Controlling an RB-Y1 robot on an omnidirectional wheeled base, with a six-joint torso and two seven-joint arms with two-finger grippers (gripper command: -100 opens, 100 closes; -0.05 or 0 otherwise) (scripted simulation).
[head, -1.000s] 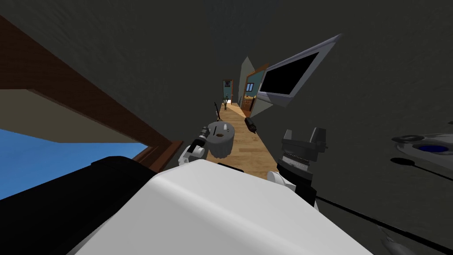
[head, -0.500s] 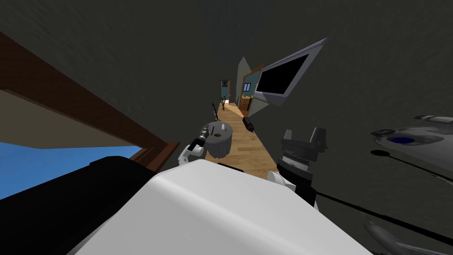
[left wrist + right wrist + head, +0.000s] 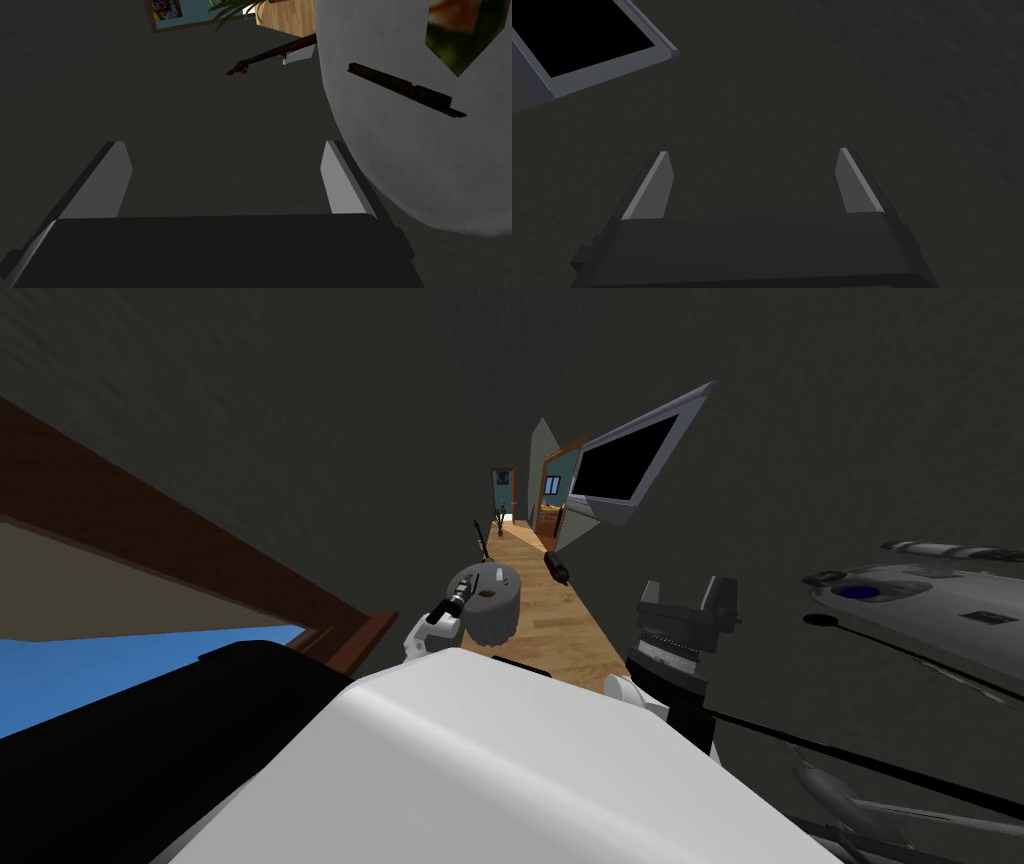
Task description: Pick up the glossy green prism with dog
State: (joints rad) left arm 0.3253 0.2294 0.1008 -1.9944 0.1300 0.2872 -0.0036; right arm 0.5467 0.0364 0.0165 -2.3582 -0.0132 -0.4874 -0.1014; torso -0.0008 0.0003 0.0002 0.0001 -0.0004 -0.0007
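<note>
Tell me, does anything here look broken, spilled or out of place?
Nothing looks spilled or broken. The grey frame encloses a pure black area, as if nothing is drawn there. A dark cylinder lies on the wood floor. The overall slant is the camera's.

A strip of wooden floor ran between dark grey walls toward a far teal doorway. A round, ribbed grey drum sat at its near end. A grey-framed black panel hung on one wall, and a brown-framed blue opening lay opposite. A reddish-brown guitar showed near a potted plant and a colourful picture.
</note>
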